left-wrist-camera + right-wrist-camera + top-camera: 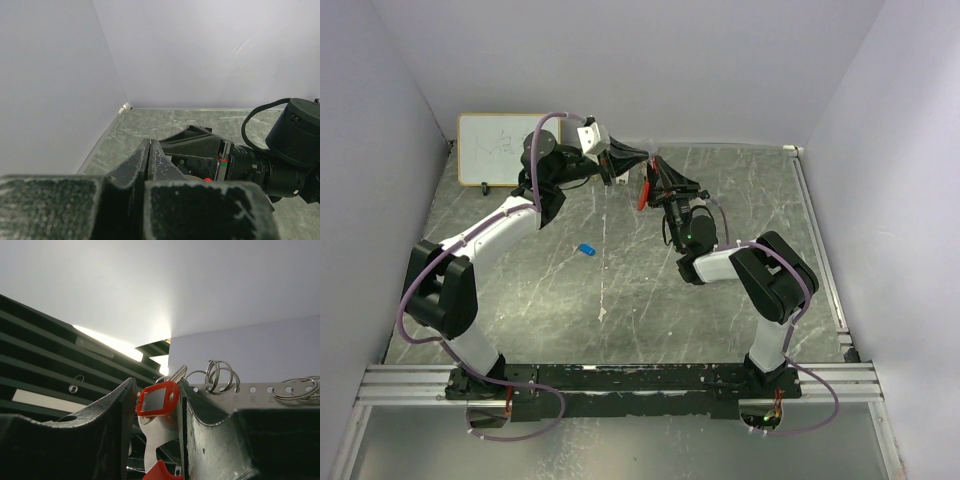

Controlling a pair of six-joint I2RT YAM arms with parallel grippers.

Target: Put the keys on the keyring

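The blue-headed key (586, 249) lies alone on the marble table, near the left arm. My right gripper (655, 180) is raised at the centre back and closing on the keyring (642, 192), whose red part hangs from it. In the right wrist view the fingers (156, 381) close around a red tag-like key head (157, 398) with a silver blade (177, 374), beside the grey holed strip (250, 389) and thin metal rings (220, 374). My left gripper (642, 156) is shut, its tips (150, 141) at the keyring's top end. I cannot see whether they pinch anything.
A small whiteboard (500, 148) leans on the back wall at the left. White walls enclose the table on three sides, and a metal rail (817, 240) runs along its right edge. The right arm's wrist (295, 140) sits close in front of the left gripper.
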